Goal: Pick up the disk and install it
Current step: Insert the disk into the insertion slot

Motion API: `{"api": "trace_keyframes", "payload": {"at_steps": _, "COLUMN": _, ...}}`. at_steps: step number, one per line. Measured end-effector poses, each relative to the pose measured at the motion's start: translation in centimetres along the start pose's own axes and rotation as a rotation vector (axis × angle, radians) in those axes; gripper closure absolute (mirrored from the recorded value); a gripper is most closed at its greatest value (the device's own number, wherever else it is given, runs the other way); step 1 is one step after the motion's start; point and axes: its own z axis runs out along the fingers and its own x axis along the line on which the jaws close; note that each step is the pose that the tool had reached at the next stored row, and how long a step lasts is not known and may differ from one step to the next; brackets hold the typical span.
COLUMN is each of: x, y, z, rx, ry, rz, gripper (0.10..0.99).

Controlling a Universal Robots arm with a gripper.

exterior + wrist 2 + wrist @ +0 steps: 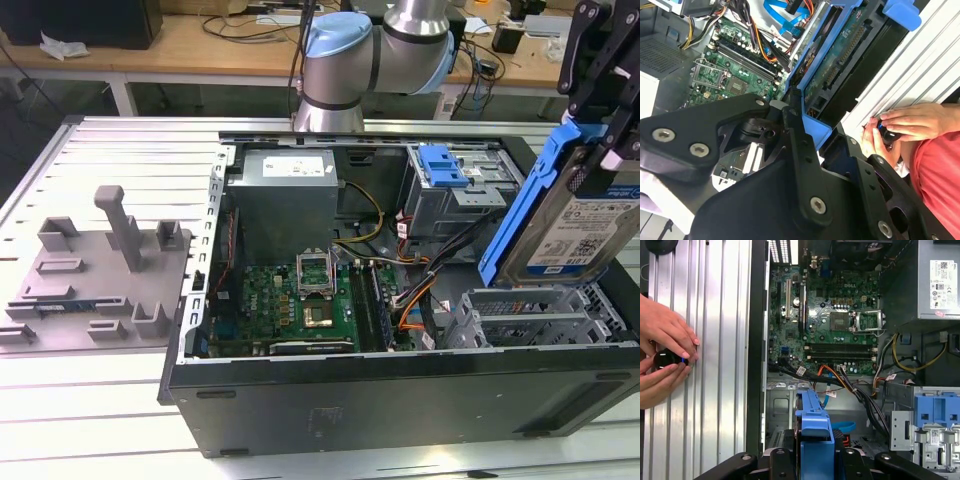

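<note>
The disk (570, 215), a silver drive with a white-and-blue label in a bright blue carrier, hangs tilted on edge at the exterior view's right. It is above the empty metal drive cage (530, 315) of the open computer case (400, 390). My gripper (598, 120) is shut on its upper part, black fingers on both sides. In the second wrist view the disk (840, 65) runs away from the gripper (812, 135), its circuit-board side showing. In the first wrist view the carrier's blue edge (814, 425) sits between the fingers, over the cage (785, 410).
Inside the case lie the motherboard (290, 300), power supply (285, 200), loose cables (420, 290) and a blue latch (442, 165) on a front bay. A grey fixture plate (100, 270) lies to the exterior view's left. A person's hands (665, 360) hold a small black knob beside the case.
</note>
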Motion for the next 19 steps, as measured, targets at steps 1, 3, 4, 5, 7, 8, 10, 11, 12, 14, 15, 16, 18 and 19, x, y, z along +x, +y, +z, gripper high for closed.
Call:
{"api": "trace_keyframes", "payload": {"at_steps": 1, "x": 0.0, "y": 0.0, "z": 0.02, "rx": 0.0, "ry": -0.0001, "rz": -0.001, "gripper": 0.722}}
{"api": "trace_keyframes", "payload": {"at_steps": 3, "x": 0.0, "y": -0.01, "z": 0.13, "rx": 0.001, "ry": -0.0005, "rz": -0.006, "gripper": 0.722}}
{"api": "trace_keyframes", "payload": {"at_steps": 4, "x": 0.0, "y": -0.01, "z": 0.15, "rx": 0.002, "ry": -0.0004, "rz": -0.007, "gripper": 0.722}}
{"api": "trace_keyframes", "payload": {"at_steps": 5, "x": 0.0, "y": 0.0, "z": 0.19, "rx": 0.003, "ry": -0.0006, "rz": -0.008, "gripper": 0.722}}
{"api": "trace_keyframes", "payload": {"at_steps": 7, "x": 0.0, "y": 0.04, "z": 0.28, "rx": 0.004, "ry": -0.0006, "rz": -0.008, "gripper": 0.722}}
{"api": "trace_keyframes", "payload": {"at_steps": 8, "x": -0.01, "y": 0.05, "z": 0.29, "rx": 0.004, "ry": -0.0004, "rz": -0.008, "gripper": 0.722}}
{"api": "trace_keyframes", "payload": {"at_steps": 10, "x": 0.0, "y": 0.08, "z": 0.33, "rx": 0.004, "ry": -0.0005, "rz": -0.008, "gripper": 0.722}}
{"api": "trace_keyframes", "payload": {"at_steps": 11, "x": -0.01, "y": 0.09, "z": 0.37, "rx": 0.005, "ry": -0.0005, "rz": -0.008, "gripper": 0.722}}
{"api": "trace_keyframes", "payload": {"at_steps": 12, "x": -0.01, "y": 0.08, "z": 0.4, "rx": 0.005, "ry": -0.0005, "rz": -0.008, "gripper": 0.722}}
{"api": "trace_keyframes", "payload": {"at_steps": 14, "x": -0.01, "y": 0.09, "z": 0.45, "rx": 0.005, "ry": -0.0005, "rz": -0.008, "gripper": 0.722}}
{"api": "trace_keyframes", "payload": {"at_steps": 15, "x": -0.01, "y": 0.09, "z": 0.47, "rx": 0.005, "ry": -0.0005, "rz": -0.007, "gripper": 0.722}}
{"api": "trace_keyframes", "payload": {"at_steps": 16, "x": -0.01, "y": 0.09, "z": 0.49, "rx": 0.005, "ry": -0.0004, "rz": -0.007, "gripper": 0.722}}
{"api": "trace_keyframes", "payload": {"at_steps": 18, "x": -0.01, "y": 0.08, "z": 0.55, "rx": 0.005, "ry": -0.0005, "rz": -0.007, "gripper": 0.722}}
{"api": "trace_keyframes", "payload": {"at_steps": 19, "x": -0.01, "y": 0.08, "z": 0.6, "rx": 0.005, "ry": -0.0005, "rz": -0.007, "gripper": 0.722}}
